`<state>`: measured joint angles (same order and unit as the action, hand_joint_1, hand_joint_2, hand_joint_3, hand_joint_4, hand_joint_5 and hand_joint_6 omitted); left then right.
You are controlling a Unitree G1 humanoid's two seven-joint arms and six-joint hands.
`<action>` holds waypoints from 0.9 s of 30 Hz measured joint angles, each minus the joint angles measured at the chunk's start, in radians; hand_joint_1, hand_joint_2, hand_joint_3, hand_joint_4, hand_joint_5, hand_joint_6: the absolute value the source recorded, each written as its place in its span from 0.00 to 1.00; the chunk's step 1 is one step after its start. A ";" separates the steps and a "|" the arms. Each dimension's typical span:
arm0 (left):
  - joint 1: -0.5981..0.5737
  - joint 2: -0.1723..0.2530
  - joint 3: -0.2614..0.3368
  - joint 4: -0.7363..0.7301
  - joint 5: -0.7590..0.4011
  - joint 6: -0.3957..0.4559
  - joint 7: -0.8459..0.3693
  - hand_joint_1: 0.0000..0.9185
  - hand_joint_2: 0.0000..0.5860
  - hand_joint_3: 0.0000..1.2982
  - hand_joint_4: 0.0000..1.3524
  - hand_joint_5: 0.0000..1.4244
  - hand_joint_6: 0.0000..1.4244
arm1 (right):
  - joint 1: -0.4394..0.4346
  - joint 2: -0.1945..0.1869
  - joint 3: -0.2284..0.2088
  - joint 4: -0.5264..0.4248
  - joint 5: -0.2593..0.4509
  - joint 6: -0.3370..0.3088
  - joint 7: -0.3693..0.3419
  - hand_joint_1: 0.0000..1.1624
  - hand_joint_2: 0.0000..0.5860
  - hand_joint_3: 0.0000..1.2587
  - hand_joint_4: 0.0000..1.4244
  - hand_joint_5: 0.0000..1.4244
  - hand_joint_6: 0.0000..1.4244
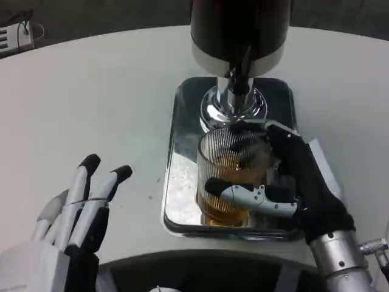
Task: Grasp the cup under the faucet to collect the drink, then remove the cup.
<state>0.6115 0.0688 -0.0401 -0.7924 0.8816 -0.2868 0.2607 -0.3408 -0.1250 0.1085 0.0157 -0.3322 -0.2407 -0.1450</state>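
A clear ribbed glass cup with amber drink in its lower half stands on the shiny metal tray, right below the faucet of the dark dispenser. My right hand grips the cup from the right, its thumb lying across the front and its black fingers wrapped around the far side. My left hand hovers over the white table at the lower left, fingers stretched out and apart, holding nothing.
The dispenser's chrome base stands on the tray just behind the cup. The white table stretches wide to the left. A small white device with a cable lies at the far left corner.
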 measured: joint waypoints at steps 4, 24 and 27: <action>0.000 0.000 -0.004 0.000 0.000 0.000 0.000 0.00 0.22 0.11 0.00 0.17 0.09 | 0.036 0.000 0.006 -0.052 0.000 0.000 0.004 1.00 0.14 0.64 0.67 0.81 1.00; -0.016 -0.007 -0.008 -0.023 0.175 0.025 -0.036 0.00 0.15 0.00 0.00 0.12 0.06 | 0.298 -0.023 -0.036 -0.391 0.061 -0.003 0.097 1.00 0.13 0.64 0.67 0.82 1.00; -0.014 -0.013 -0.019 -0.038 0.233 0.035 -0.051 0.00 0.15 0.00 0.00 0.12 0.07 | 0.327 -0.038 -0.048 -0.435 0.065 -0.016 0.116 1.00 0.13 0.64 0.67 0.82 1.00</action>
<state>0.5976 0.0556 -0.0588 -0.8308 1.1142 -0.2515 0.2097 -0.0143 -0.1631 0.0603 -0.4190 -0.2673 -0.2564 -0.0288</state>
